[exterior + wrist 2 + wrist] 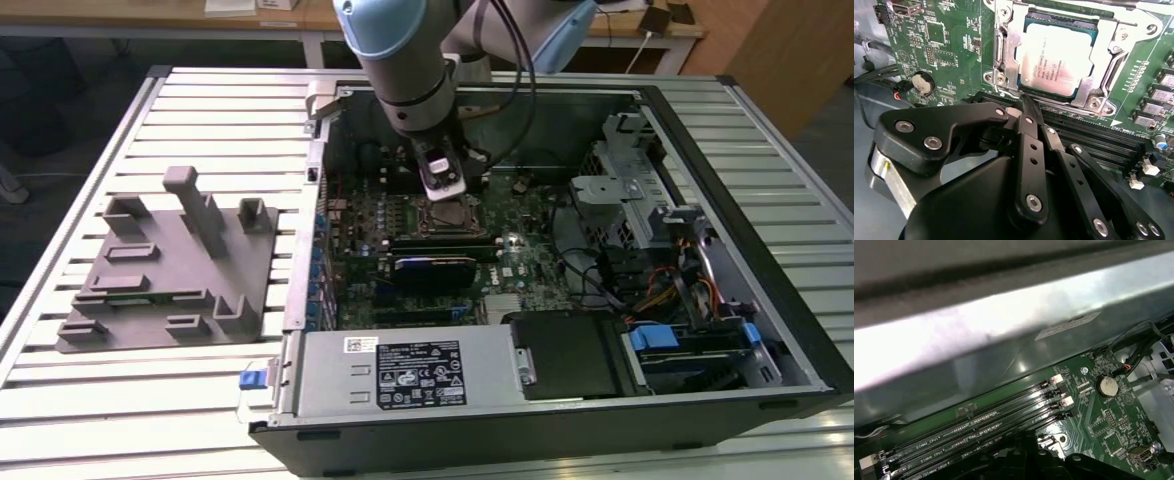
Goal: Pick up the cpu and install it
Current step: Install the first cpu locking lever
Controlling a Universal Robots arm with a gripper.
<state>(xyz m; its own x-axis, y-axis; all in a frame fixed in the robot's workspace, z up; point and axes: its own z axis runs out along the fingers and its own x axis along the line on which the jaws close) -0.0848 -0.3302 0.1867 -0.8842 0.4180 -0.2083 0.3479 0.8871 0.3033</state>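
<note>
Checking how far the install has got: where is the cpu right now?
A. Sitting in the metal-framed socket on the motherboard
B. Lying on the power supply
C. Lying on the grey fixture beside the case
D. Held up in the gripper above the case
A: in the second wrist view the cpu lies flat inside the socket frame, with the gripper just beside it, holding nothing.

My arm (pixel 407 70) reaches steeply down from the case's far edge, wrist tilted; my gripper (pixel 1026 116) hangs with its black fingers (pixel 1030 145) pressed together, holding nothing.
</note>
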